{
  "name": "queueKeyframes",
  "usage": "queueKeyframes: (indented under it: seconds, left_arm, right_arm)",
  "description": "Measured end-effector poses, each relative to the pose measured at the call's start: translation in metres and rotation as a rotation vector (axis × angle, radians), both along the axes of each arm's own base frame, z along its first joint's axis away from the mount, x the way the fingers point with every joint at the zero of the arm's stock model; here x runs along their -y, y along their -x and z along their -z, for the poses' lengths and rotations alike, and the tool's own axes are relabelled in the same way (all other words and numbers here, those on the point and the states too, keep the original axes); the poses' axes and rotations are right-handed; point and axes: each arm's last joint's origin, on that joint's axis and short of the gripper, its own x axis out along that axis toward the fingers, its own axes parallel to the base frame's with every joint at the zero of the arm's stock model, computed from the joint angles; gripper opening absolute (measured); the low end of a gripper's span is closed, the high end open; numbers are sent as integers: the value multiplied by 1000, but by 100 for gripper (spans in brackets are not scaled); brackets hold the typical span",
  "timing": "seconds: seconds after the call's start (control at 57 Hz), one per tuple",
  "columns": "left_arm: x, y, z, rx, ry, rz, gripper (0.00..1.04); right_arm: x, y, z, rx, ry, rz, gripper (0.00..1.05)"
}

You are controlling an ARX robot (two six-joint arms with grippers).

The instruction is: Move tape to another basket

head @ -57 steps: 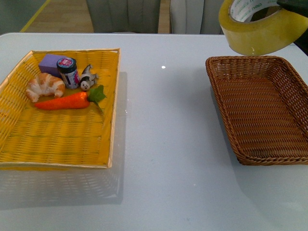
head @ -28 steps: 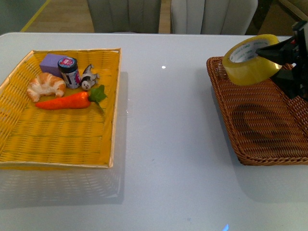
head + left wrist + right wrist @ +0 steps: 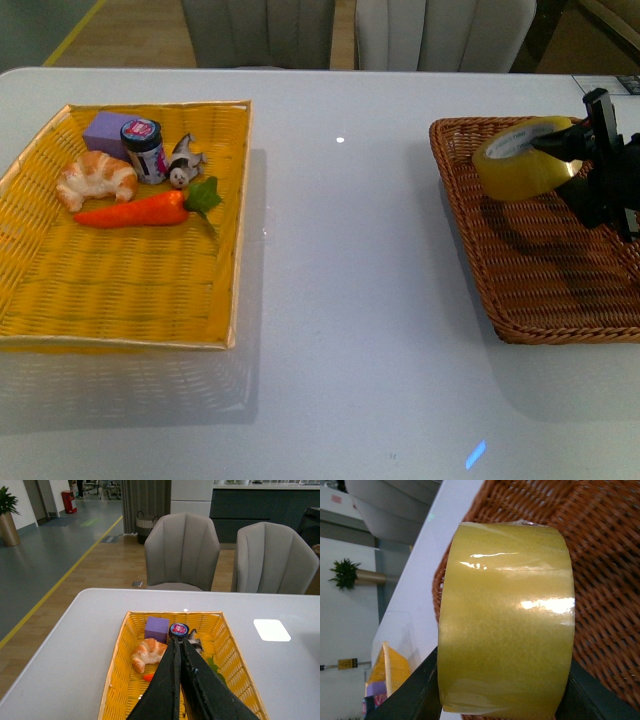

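The tape, a wide yellowish roll with a white core, is held just above the far end of the dark brown wicker basket at the right. My right gripper is shut on the tape, reaching in from the right edge. In the right wrist view the tape fills the picture between the black fingers, with the basket's weave behind it. I cannot tell whether the roll touches the basket floor. My left gripper is shut and empty, high above the yellow tray.
The yellow woven tray at the left holds a croissant, a carrot, a purple block, a small jar and a small figure. Grey chairs stand behind the white table.
My right gripper has come down with the tape from high at the top right, lowering it close over the far end of the brown basket. The left side is unchanged.
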Motion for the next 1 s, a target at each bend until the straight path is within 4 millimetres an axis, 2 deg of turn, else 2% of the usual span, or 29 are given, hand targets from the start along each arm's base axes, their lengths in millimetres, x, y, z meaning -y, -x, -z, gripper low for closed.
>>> queueKeyframes:
  seconds: [0.193, 0.351, 0.474, 0.509, 0.632, 0.772, 0.947, 1.0]
  left_arm:
    - [0, 9, 9, 3, -1, 2, 2]
    - [0, 16, 6, 16, -1, 2, 2]
    - [0, 20, 5, 17, -1, 2, 2]
    - [0, 21, 5, 19, -1, 2, 2]
    - [0, 25, 4, 21, -1, 2, 2]
    - [0, 29, 4, 23, -1, 2, 2]
    - [0, 33, 4, 23, -1, 2, 2]
    - [0, 34, 4, 23, -1, 2, 2]
  right_arm:
    - [5, 3, 9, -33, 4, 14, 48]
    - [11, 12, 9, -42, 7, 26, 76]
    - [22, 25, -1, -33, 11, 45, 95]
    - [28, 31, -9, -20, 12, 58, 97]
    - [45, 47, -38, 52, 16, 80, 96]
    - [61, 79, -75, 131, 17, 83, 96]
    - [65, 136, -122, 223, 133, 67, 96]
    - [61, 159, -138, 322, 304, 104, 89]
